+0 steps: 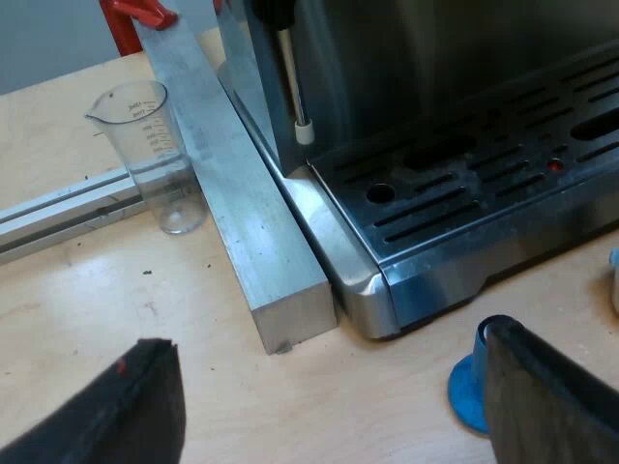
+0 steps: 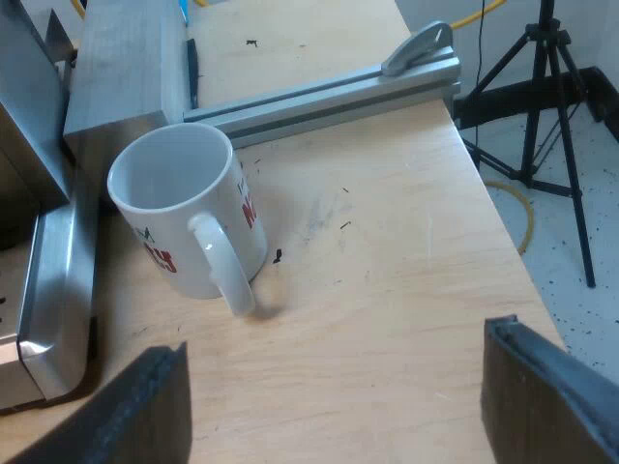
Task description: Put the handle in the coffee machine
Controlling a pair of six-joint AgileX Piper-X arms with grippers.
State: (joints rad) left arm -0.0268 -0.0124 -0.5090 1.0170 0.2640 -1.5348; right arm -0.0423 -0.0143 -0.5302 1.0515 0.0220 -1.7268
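two containers stand upright on the wooden table point(image 1: 106, 300), and both look empty. the left wrist view gives us the clear measuring glass point(image 1: 145, 155), its printed scale and spout visible, nothing in it, just beside a long metal bar point(image 1: 232, 213) that runs along the side of the espresso machine point(image 1: 464, 184). the right wrist view gives us the white mug point(image 2: 184, 213) with red and green lettering, its inside bare and white, its grip turned toward the camera. the mug stands just beside the end of a metal block point(image 2: 121, 68) and near the machine's tray edge point(image 2: 53, 290). the left wrist view also shows the slotted drip tray, the thin steam wand point(image 1: 295, 87) hanging above it, and a blue tamper point(image 1: 466, 382) on the table near the tray's corner, partly hidden behind one of our fingers. the right wrist view adds an aluminium rail point(image 2: 329, 92) crossing the table past the mug, and a black tripod point(image 2: 551, 116) on the floor beyond the table's edge. our left gripper point(image 1: 329, 416) hangs over bare wood with its fingers spread wide, grasping nothing; our right gripper point(image 2: 329, 416) does the same near the mug. where the holder is, we cannot tell.
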